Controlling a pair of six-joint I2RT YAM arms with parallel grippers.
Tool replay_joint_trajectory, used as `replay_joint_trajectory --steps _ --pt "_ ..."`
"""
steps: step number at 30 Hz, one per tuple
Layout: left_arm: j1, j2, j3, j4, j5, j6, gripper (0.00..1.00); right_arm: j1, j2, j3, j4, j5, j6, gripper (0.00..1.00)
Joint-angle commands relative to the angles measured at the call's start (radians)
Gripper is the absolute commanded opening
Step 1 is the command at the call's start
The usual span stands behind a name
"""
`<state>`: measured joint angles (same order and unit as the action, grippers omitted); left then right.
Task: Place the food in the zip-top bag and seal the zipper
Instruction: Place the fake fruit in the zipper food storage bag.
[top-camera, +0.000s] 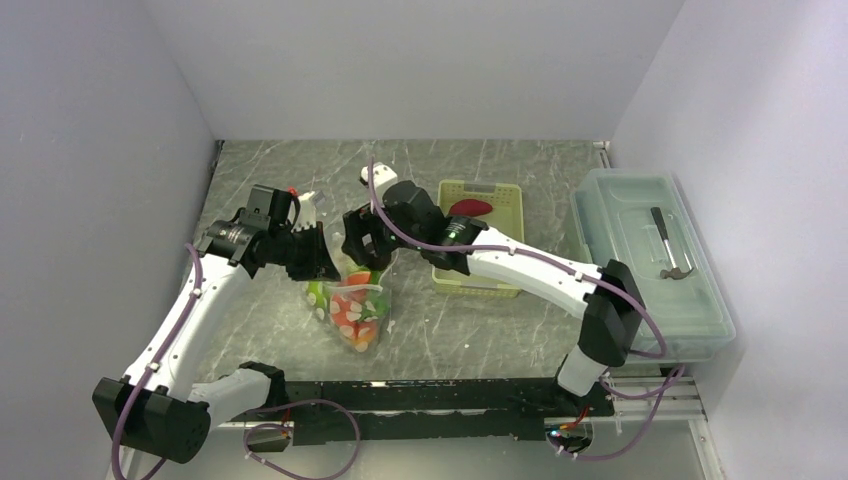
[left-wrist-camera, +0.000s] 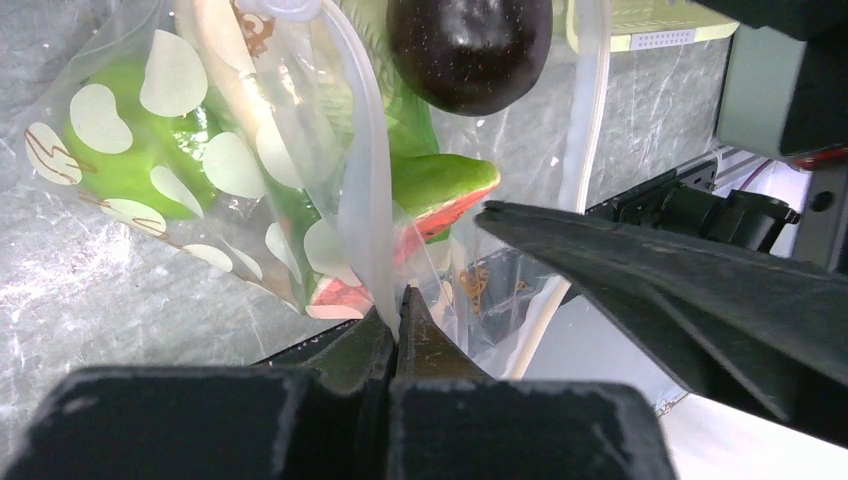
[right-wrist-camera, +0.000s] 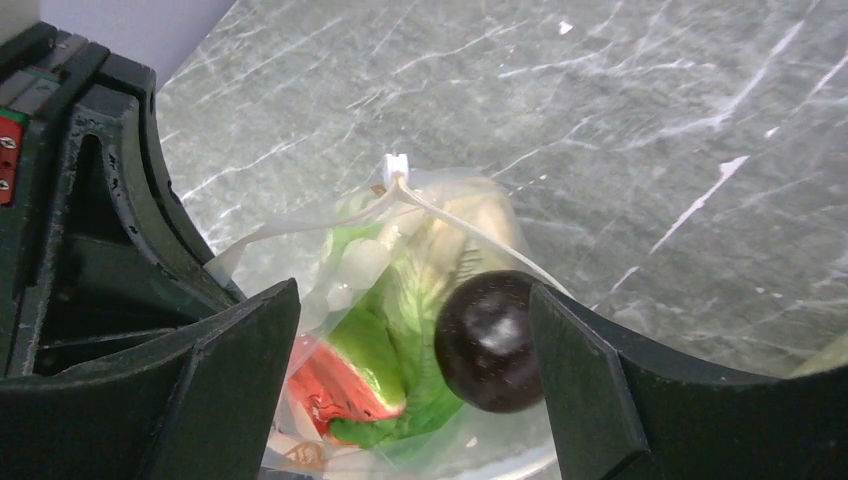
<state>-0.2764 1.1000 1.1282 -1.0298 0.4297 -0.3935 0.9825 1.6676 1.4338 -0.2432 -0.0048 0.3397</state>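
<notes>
Pinching the zip-top bag (left-wrist-camera: 150, 150) at its mouth, your left gripper (left-wrist-camera: 398, 310) has both fingers pressed together on the whitish zipper (left-wrist-camera: 365, 230) strip, which runs up from between the tips. From above, that left gripper sits just left of the right gripper (top-camera: 362, 255), both over the far end of the bag, and the bag's dotted body trails from them toward the near side on the grey marble table (top-camera: 480, 330). Your right gripper stands spread wide over the open mouth, and in its wrist view a dark round ball (right-wrist-camera: 490, 340) lies between the fingers, against the right-hand one and well apart from the other. You cannot tell from these views whether the ball rests on the food below it or only on that finger. Inside the bag you can see green leafy lettuce (right-wrist-camera: 420, 280), a red slice with a green rim (right-wrist-camera: 330, 385) and, lower in the bag, a green round fruit (left-wrist-camera: 130, 160). To the right of the bag, just beyond the right gripper, sits the yellow-green basket (top-camera: 512, 195) with one red piece (top-camera: 470, 208) in its far end. Further right, by the wall, stands a clear lidded box (top-camera: 650, 290) with a small tool (top-camera: 668, 245) showing at its lid.
</notes>
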Motion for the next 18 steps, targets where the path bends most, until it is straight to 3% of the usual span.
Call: replay_joint_trajectory --steps 1,8,18 --pt "-0.004 -0.025 0.040 0.010 0.019 0.013 0.00 0.004 -0.072 0.043 -0.038 0.098 -0.024 0.87" --pt "-0.004 -0.025 0.041 0.010 0.021 0.012 0.00 0.000 -0.070 0.055 -0.166 0.211 -0.031 0.77" --pt "-0.004 -0.022 0.051 0.008 0.024 0.012 0.00 -0.046 -0.077 -0.004 -0.206 0.210 0.023 0.61"
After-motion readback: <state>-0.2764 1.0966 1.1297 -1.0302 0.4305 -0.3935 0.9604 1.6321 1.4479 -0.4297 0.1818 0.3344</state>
